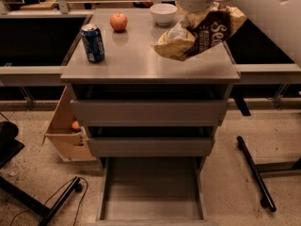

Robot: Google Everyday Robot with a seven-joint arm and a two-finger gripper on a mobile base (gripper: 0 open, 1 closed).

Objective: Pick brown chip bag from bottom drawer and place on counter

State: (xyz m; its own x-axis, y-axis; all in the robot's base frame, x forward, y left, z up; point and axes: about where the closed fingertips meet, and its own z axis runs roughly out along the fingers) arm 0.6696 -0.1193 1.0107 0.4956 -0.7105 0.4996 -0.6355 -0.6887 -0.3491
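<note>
The brown chip bag [200,34] hangs crumpled in my gripper [194,14], tilted, with its dark brown middle and cream-tan ends showing. The gripper comes down from the white arm at the top right and is shut on the bag's upper edge. It holds the bag just above the right half of the counter [141,60]. The bottom drawer [153,192] is pulled out below, its grey floor bare. The two drawers above it are closed.
A blue soda can [92,42] stands at the counter's left. A red apple [118,21] and a white bowl [163,13] sit at its back. A cardboard box [66,131] with an orange fruit stands left of the cabinet. A black bar [254,171] lies on the floor right.
</note>
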